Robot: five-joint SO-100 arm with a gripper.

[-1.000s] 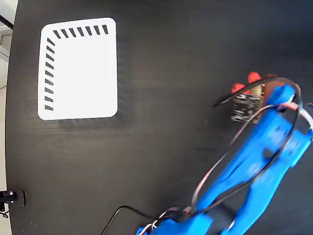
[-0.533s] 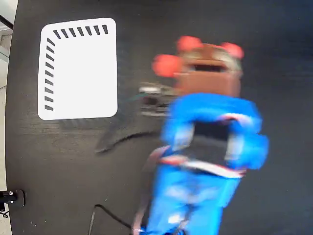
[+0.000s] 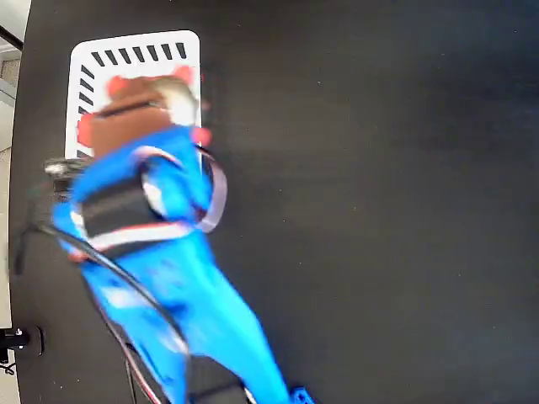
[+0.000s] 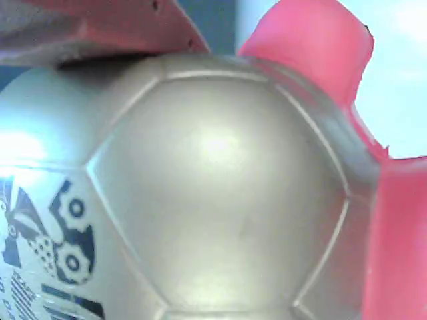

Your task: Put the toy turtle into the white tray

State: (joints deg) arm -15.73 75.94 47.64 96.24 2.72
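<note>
Swung left: hand (image 3: pixel 147 97) gripping toy turtle (image 4: pixel 213 193) over white tray (image 3: pixel 135 49).

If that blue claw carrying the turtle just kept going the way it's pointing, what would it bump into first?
Probably the white tray: the gripper holds the toy turtle over it, pointing at the slotted far edge. Its height above the tray is unclear.

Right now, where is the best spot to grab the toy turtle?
Grab the toy turtle across its smooth domed shell, coming down from above. The red feet stick out at the edges and look soft, so they make a poor hold. The gripper already carries it over the white tray.
</note>
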